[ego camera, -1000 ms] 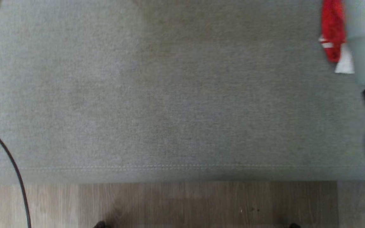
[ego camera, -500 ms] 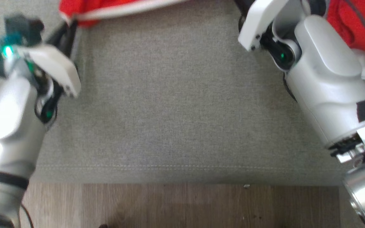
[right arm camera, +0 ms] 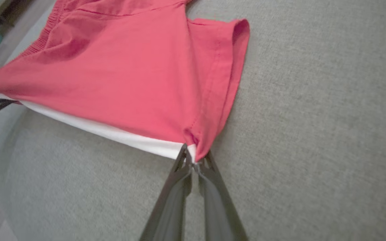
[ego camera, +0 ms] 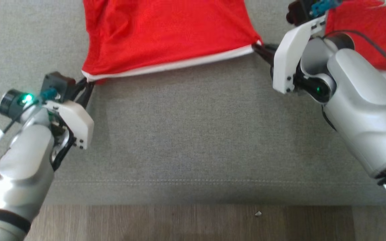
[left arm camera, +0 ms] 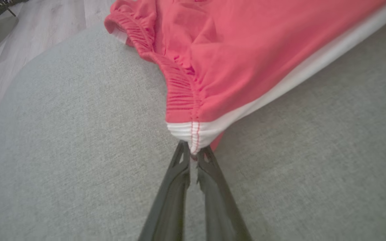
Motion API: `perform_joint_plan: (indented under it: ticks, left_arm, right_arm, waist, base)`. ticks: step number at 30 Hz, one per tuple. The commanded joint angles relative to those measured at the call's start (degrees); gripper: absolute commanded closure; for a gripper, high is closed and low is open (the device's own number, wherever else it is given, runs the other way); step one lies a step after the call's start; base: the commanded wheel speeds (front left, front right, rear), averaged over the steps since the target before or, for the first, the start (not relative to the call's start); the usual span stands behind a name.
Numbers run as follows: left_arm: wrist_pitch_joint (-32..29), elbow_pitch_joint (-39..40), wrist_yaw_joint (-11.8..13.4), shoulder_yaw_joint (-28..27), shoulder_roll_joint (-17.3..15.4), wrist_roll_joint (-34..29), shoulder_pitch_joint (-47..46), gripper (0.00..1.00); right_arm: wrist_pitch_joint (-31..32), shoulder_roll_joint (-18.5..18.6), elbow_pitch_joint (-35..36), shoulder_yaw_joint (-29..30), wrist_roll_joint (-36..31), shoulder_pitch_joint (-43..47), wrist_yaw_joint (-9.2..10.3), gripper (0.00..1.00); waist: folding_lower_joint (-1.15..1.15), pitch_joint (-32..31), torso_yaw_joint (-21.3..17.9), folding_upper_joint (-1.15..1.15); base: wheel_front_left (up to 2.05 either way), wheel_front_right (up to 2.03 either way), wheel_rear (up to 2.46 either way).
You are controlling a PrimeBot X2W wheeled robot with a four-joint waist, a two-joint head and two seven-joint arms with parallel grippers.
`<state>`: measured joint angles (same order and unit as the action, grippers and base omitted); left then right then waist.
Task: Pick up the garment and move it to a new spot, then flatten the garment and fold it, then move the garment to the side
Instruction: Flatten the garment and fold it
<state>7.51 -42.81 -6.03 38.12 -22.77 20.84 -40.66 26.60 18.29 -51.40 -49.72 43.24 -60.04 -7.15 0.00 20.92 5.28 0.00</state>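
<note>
On grey woven upholstery (ego camera: pixel 193 134) we found the garment (ego camera: pixel 166 33): thin red knit, slightly creased, with a white stripe (ego camera: pixel 179 63) along its near edge and a gathered elastic waistband (left arm camera: pixel 179 93). It was stretched between the grippers. Left gripper (left arm camera: pixel 193 152) pinched the waistband corner; right gripper (right arm camera: pixel 193 164) pinched the hem corner. Wood-grain floor (ego camera: pixel 193 224) lay below.

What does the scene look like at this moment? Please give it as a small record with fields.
garment: red shorts, white stripe along the near edge
left gripper: shut on the garment at its elastic waistband corner
right gripper: shut on the garment at the leg hem corner
tension: white stripe pulled straight between the two grippers
surface: grey cushion
floor: wood, below the cushion's near edge
fold: not yet made
</note>
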Motion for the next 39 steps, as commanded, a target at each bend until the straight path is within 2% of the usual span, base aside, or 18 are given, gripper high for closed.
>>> perform_joint_plan:
  ticks: [1, 11, 19, 24, 32, 39]
  left_arm:
    - [0.58, 0.41, 0.94, -2.22, -3.4, 0.16, -0.01, 1.0]
    - [1.48, 3.31, 0.96, -1.25, -2.46, 2.1, 5.8, 1.0]
    - [0.19, 9.17, 1.44, 0.61, -2.55, 3.23, 12.92, 1.0]
    - [-1.78, 14.94, 2.55, 1.53, -4.1, 3.8, 17.9, 1.0]
    - [-5.79, 25.53, 4.3, 2.69, -7.28, 5.07, 25.15, 1.0]
    - [-7.78, 32.83, 5.62, 1.57, -8.91, 5.39, 24.03, 1.0]
  right_arm:
    - [0.56, 1.48, 1.82, -0.85, 0.24, 1.19, -0.34, 1.0]
    - [5.75, 7.7, 6.45, -6.04, 5.47, 5.25, -0.34, 1.0]
    - [14.77, 13.99, 13.16, -10.64, 12.01, 10.95, -0.34, 1.0]
    - [20.44, 17.86, 17.23, -12.0, 15.28, 14.19, -0.34, 1.0]
    - [26.72, 23.53, 23.72, -11.23, 17.7, 18.09, -0.34, 1.0]
    - [23.98, 23.22, 26.23, -4.21, 16.95, 15.57, -0.34, 1.0]
  waist:
    - [0.0, -0.8, -0.14, 0.0]
    - [0.0, -5.41, 0.63, 0.0]
    - [0.0, -10.34, 1.5, 0.0]
    - [0.0, -12.08, 1.68, 0.0]
    - [0.0, -13.01, 2.31, 0.0]
    - [0.0, -11.28, 4.0, 0.0]
  base:
    - [0.0, 0.0, 0.0]
    - [0.0, 0.0, 0.0]
    - [0.0, 0.0, 0.0]
    - [0.0, 0.0, 0.0]
    - [0.0, 0.0, 0.0]
    - [0.0, 0.0, 0.0]
